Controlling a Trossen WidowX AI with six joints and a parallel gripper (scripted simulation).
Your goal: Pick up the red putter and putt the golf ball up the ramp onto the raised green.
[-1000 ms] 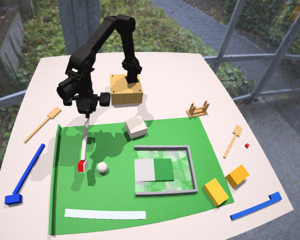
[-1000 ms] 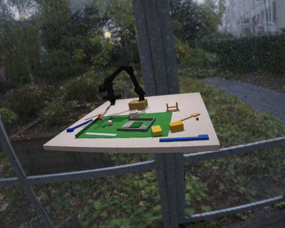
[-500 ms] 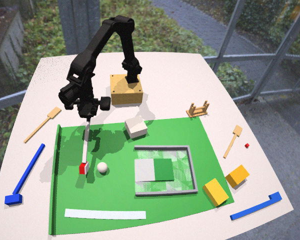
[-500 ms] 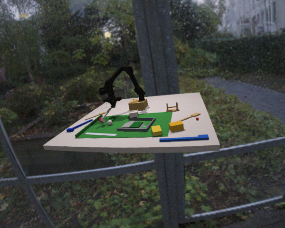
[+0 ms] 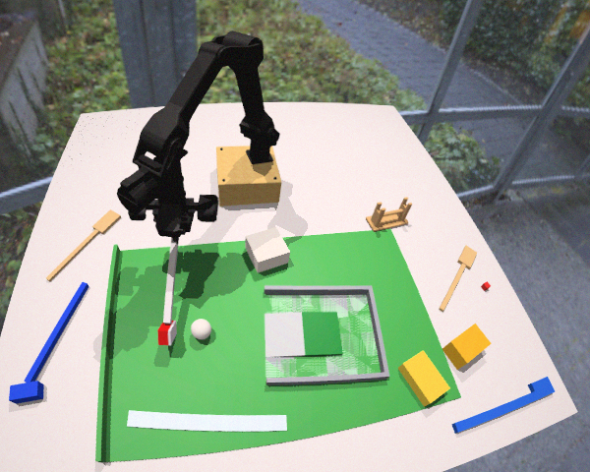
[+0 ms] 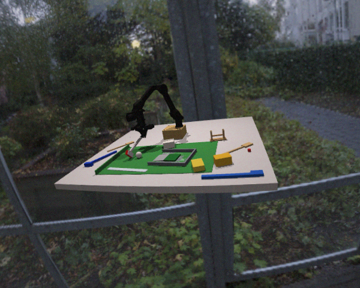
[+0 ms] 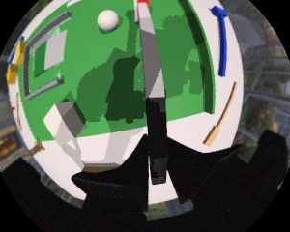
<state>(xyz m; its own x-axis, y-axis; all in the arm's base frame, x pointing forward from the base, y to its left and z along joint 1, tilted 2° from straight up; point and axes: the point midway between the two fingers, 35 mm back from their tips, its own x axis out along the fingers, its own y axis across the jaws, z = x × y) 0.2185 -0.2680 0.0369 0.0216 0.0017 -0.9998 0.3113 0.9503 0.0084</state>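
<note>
My gripper [image 5: 174, 232] [image 6: 144, 135] [image 7: 152, 136] is shut on the putter's shaft [image 5: 169, 284] [image 6: 136, 144] [image 7: 152, 63], which hangs down from it over the mat. The red putter head [image 5: 163, 334] [image 6: 129, 153] is just left of the ball in the top view, low over the mat, with a small gap between them. The white golf ball [image 5: 201, 328] [image 6: 138, 155] [image 7: 107, 20] rests on the green mat [image 5: 224, 396]. To its right, the pale ramp [image 5: 284, 333] [image 7: 55, 49] leads to the raised green [image 5: 322, 332] [image 6: 173, 157] [image 7: 40, 60].
A grey border [image 5: 379, 329] surrounds the raised green, open toward the ball. A cream block [image 5: 267, 251] [image 7: 63, 121] sits at the mat's back edge. A green rail [image 5: 107, 355] runs along the left side. Two yellow blocks [image 5: 423, 378] [image 5: 466, 346] stand at the right.
</note>
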